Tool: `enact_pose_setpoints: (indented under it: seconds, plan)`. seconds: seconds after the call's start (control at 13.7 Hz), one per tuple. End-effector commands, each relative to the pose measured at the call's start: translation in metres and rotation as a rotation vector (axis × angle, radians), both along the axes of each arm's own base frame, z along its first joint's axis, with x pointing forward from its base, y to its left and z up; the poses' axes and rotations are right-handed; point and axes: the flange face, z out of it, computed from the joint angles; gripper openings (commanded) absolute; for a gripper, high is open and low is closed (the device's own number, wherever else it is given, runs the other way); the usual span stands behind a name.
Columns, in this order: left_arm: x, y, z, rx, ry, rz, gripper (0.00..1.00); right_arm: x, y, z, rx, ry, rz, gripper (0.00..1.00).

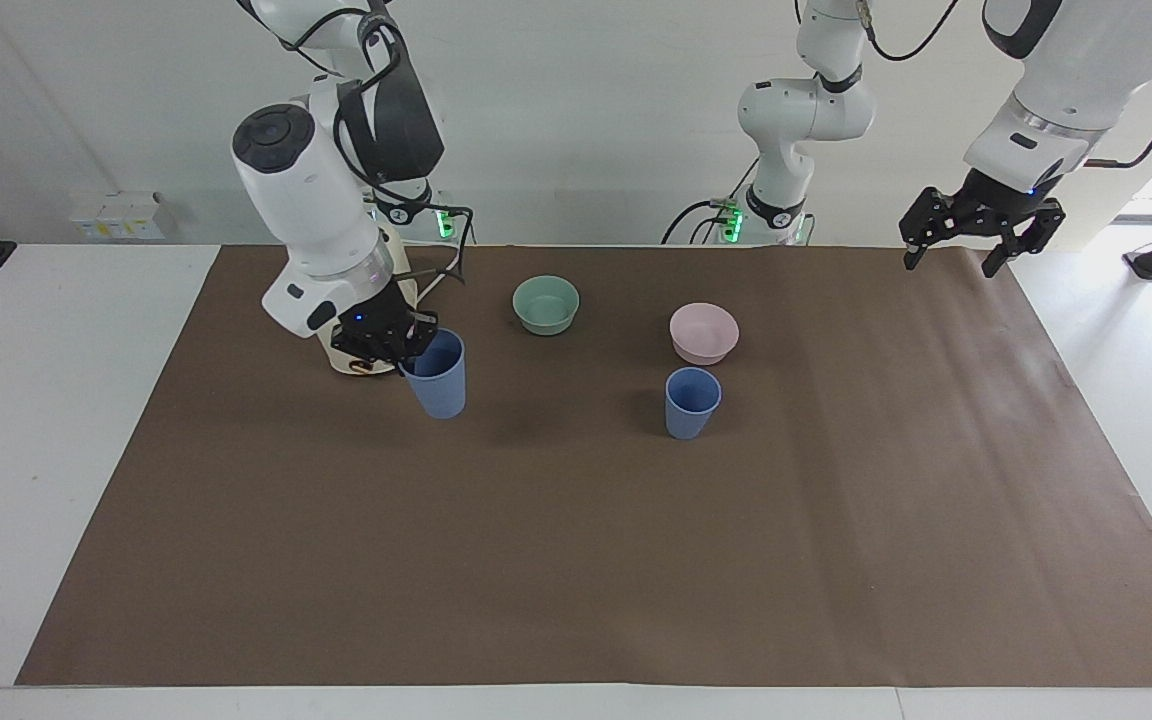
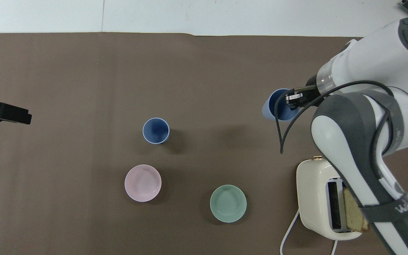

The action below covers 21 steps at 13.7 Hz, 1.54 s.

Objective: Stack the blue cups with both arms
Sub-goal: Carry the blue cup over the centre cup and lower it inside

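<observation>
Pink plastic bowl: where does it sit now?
The round pink plastic bowl rests on the brown paper mat, just nearer the robots than the standing periwinkle-blue plastic cup, beside the green bowl.
</observation>
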Motion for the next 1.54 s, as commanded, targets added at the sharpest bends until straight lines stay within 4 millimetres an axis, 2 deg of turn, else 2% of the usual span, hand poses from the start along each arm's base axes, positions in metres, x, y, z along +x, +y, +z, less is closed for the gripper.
enact_pose_setpoints:
  seconds: [0.0,0.15,0.22,0.37,0.51,0.66,0.95,1.02,1.17,1.46]
  plan:
    - [-0.004,0.003,0.006,0.010,0.008,-0.002,1.00,-0.003,0.046,0.010,0.002,-0.001,-0.060,0.00]
    - [-0.004,0.002,0.006,0.009,0.006,-0.005,1.00,-0.010,0.094,0.025,0.001,-0.029,-0.090,0.00]
    - [-0.004,0.003,0.006,0.010,0.006,-0.003,1.00,-0.012,0.112,0.033,-0.007,-0.049,-0.101,0.00]
    - [-0.004,0.003,0.005,0.010,0.008,-0.003,1.00,-0.018,0.135,0.041,0.001,-0.063,-0.109,0.00]
    - [-0.004,0.002,0.005,0.009,0.008,-0.005,1.00,-0.026,0.161,0.035,-0.016,-0.065,-0.112,0.00]
    - [-0.004,0.002,0.005,0.009,0.008,-0.007,1.00,-0.027,0.192,0.038,0.010,-0.068,-0.154,0.00]
    - [-0.004,0.002,0.005,0.009,0.008,-0.008,1.00,-0.034,0.218,0.042,0.031,-0.075,-0.131,0.00]
    - [-0.004,0.002,0.005,0.009,0.008,-0.008,1.00,-0.040,0.231,0.039,0.036,-0.079,-0.113,0.00]
    - [-0.005,0.002,0.006,0.009,0.006,-0.008,1.00,-0.038,0.260,0.022,0.057,-0.075,-0.114,0.00]
    - [-0.005,0.002,0.005,0.009,0.008,-0.008,1.00,-0.038,0.298,-0.010,0.081,-0.080,-0.097,0.00]
